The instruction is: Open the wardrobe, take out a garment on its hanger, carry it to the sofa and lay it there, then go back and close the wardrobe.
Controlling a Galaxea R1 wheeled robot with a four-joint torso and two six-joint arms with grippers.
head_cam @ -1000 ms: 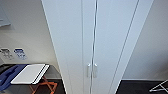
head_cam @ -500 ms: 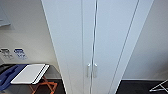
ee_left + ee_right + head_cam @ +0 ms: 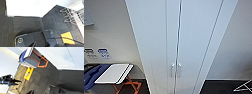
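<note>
change: none, view steady on wardrobe (image 3: 179, 37) | doors shut, handles (image 3: 175, 70) untouched | tools: left open, right state cannot tell | opening not begun

- two small blue-and-white signs (image 3: 103, 53) on wall left of wardrobe (image 3: 179, 37), print too blurred to read
- no other readable text

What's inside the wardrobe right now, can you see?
No. Both doors of the wardrobe are shut, with just a thin seam between them and the two handles side by side. Whatever hangs inside is hidden behind the doors.
</note>
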